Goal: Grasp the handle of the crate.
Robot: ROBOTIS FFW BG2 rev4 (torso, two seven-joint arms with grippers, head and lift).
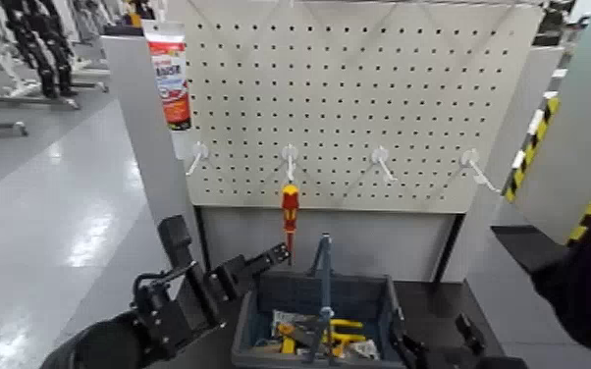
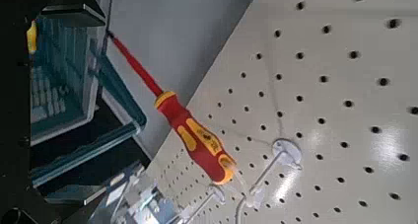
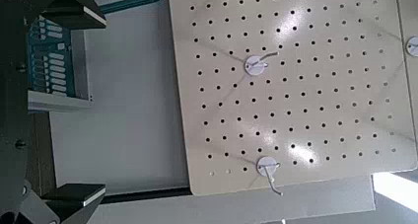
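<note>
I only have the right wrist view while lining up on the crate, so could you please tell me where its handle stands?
Observer: The handle stands upright over the middle of the crate, to the left of your right gripper.
Operator: Thank you. Where is the left gripper?
Observer: The left gripper hovers open by the crate's left rear corner, clear of the handle.
Operator: Is anything hanging above the crate?
Observer: A red-and-yellow screwdriver hangs from a hook on the pegboard, just behind the crate.
</note>
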